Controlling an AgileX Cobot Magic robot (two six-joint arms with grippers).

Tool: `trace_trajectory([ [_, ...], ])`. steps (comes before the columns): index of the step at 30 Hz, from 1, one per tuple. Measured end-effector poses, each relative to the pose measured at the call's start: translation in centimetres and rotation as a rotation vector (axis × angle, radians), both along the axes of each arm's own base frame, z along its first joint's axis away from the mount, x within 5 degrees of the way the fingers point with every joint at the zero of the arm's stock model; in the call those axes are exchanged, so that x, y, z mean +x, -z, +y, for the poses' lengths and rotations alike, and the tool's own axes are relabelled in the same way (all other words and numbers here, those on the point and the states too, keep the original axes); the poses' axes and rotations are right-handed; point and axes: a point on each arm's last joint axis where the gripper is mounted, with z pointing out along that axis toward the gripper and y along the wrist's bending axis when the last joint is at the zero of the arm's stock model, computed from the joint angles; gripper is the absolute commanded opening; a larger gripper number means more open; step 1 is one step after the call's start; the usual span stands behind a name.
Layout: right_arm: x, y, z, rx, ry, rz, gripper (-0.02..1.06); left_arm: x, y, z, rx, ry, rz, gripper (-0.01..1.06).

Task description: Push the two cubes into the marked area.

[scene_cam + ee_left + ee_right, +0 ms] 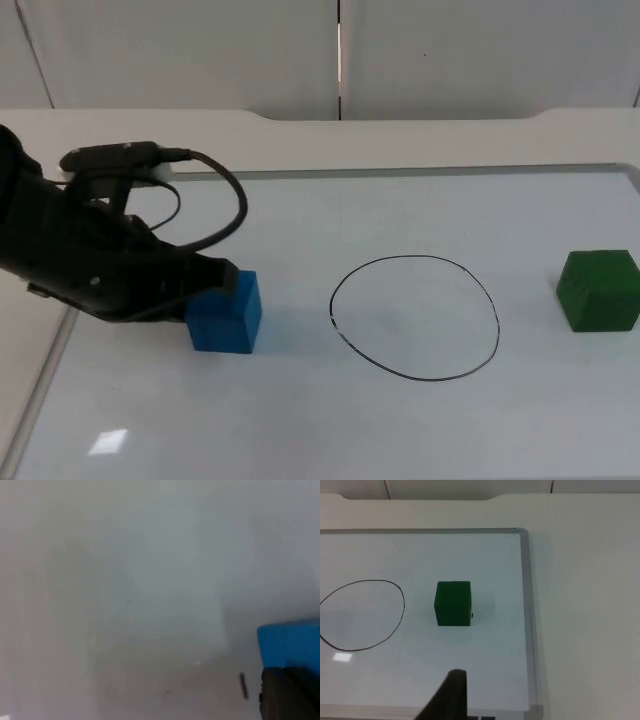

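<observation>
Whiteboard with a thin metal frame lies flat on the white bench, and a black circle is drawn near its middle as the marked area. The blue cube stands on the board outside the circle, on the left arm's side and near the line. The left tool is down at board level and touches the cube's outer face, the one turned away from the circle; the left wrist view shows a dark fingertip against the blue cube, but how far this tool is open cannot be told. The green cube stands on the board well apart from the circle on the right arm's side, close to the frame's edge. The right wrist view looks onto the green cube from some way off, with one black fingertip before it; whether the right tool is open or closed cannot be told, and it has hold of nothing.
</observation>
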Motion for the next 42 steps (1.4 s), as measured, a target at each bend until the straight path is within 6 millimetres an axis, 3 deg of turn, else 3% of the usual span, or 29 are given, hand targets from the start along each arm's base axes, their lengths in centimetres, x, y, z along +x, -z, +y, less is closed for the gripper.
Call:
trace_trajectory([
  [5, 0.0, 0.0, 0.0, 0.000, 0.000, 0.000, 1.05, -0.3, 0.0, -0.8, -0.004, 0.029, 0.001, 0.00],
  [42, 0.0, 0.0, 0.0, 0.000, 0.000, 0.000, 1.05, -1.3, 0.5, -1.6, -0.068, 0.133, 0.076, 0.00],
])
